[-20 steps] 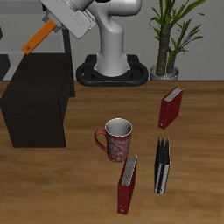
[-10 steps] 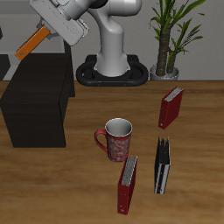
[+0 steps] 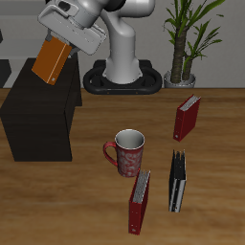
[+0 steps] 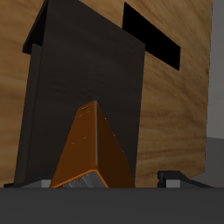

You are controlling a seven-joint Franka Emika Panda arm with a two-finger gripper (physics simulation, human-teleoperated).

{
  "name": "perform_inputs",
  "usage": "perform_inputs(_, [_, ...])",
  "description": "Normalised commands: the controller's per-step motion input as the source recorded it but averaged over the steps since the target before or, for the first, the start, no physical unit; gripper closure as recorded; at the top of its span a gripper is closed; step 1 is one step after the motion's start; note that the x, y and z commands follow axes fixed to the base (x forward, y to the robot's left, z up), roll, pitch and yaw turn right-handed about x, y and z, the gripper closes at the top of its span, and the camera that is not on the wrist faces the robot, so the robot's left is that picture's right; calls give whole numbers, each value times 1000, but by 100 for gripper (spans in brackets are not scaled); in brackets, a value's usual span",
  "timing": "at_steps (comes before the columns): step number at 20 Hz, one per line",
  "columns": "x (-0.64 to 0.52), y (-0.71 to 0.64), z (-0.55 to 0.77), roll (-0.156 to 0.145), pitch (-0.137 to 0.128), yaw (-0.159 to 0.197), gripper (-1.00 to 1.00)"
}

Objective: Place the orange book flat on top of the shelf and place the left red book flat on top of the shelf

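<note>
Orange book (image 3: 51,61), released between the open gripper (image 3: 67,43) jaws, stands tilted on the shelf (image 3: 38,110), its long axis slanting down toward the flat black top.

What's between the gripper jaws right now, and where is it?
The orange book, released between the open jaws, standing tilted on the shelf.
</note>
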Motion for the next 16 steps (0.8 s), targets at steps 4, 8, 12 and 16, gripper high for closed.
perform_inputs(4, [170, 220, -159, 103, 49, -23, -100])
perform_inputs(8, [26, 205, -61, 72, 7, -11, -100])
perform_inputs(12, [-150, 522, 91, 159, -83, 6, -100])
perform_inputs(16, [-70, 316, 45, 82, -27, -3, -100])
